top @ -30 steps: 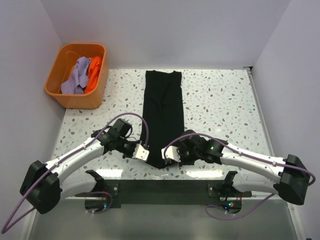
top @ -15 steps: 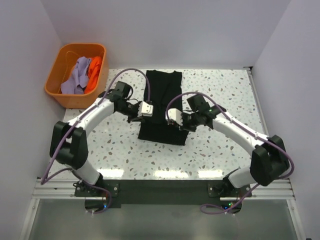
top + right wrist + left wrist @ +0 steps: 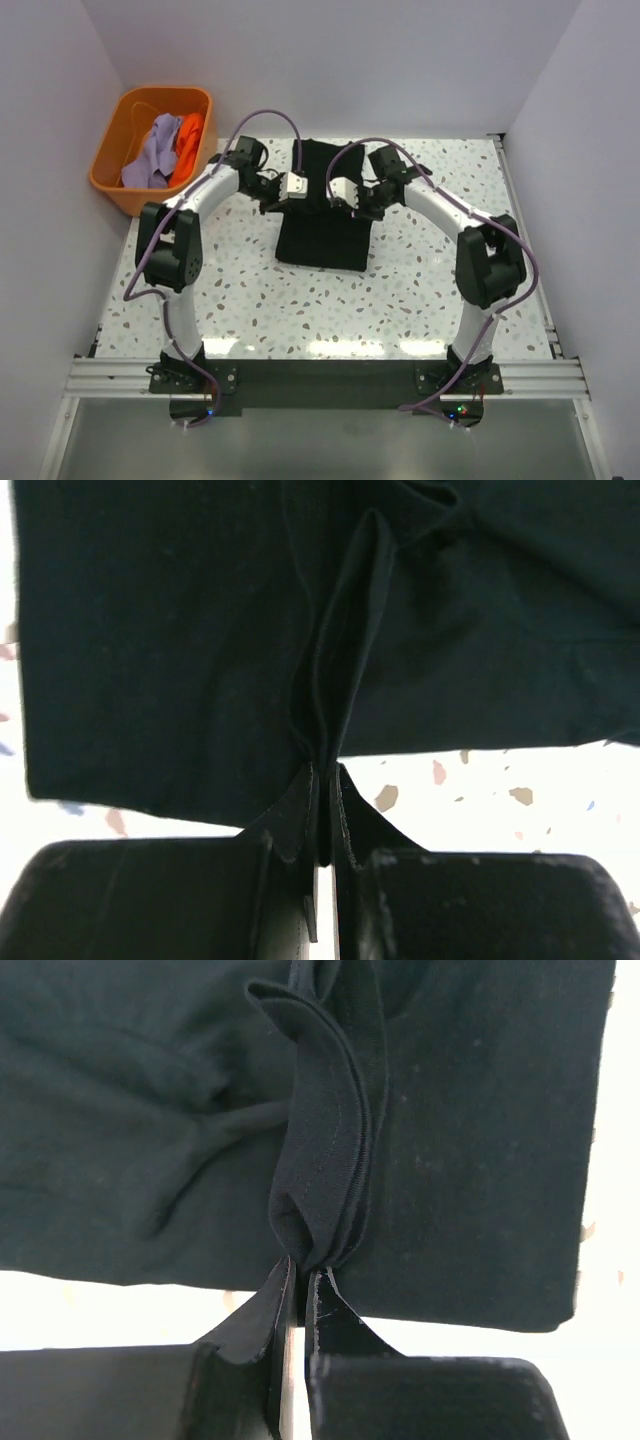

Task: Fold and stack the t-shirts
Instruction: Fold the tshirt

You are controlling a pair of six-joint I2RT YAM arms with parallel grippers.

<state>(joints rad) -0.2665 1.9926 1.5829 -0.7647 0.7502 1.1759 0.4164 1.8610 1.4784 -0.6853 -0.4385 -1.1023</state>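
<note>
The black t-shirt (image 3: 322,235) lies folded on the speckled table at mid-back, its near end doubled over toward the far end. My left gripper (image 3: 300,190) is shut on a pinched hem of the black shirt (image 3: 325,1160); its jaws clamp the fold at the fingertips (image 3: 302,1272). My right gripper (image 3: 338,193) is shut on the other side of the same hem (image 3: 345,660), with cloth squeezed between its jaws (image 3: 324,775). Both hold the lifted edge over the shirt's far half. A lavender shirt (image 3: 150,150) and an orange shirt (image 3: 188,140) lie in the tub.
The rigid orange plastic tub (image 3: 152,200) stands at the back left corner. White walls close the back and sides. Bare speckled tabletop (image 3: 450,250) surrounds the shirt. Both arms arch from the near edge toward the back.
Both grippers have carried the black shirt's near hem from the front edge toward the back, folding the long strip in half. The arms have stretched far forward.
</note>
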